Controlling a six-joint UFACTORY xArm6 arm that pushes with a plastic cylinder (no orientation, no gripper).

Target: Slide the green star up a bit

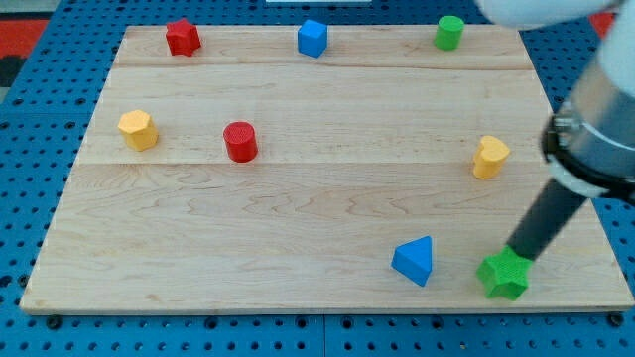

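Observation:
The green star (504,276) lies near the board's bottom right corner. My tip (515,256) rests against the star's upper edge, with the dark rod rising up and to the right from it. A blue triangle (414,261) sits just left of the star, apart from it.
The wooden board (298,218) also holds a yellow block (489,157) at the right, a red cylinder (240,142) and a yellow hexagon (138,130) at the left, and a red star (183,37), a blue block (313,38) and a green cylinder (449,32) along the top.

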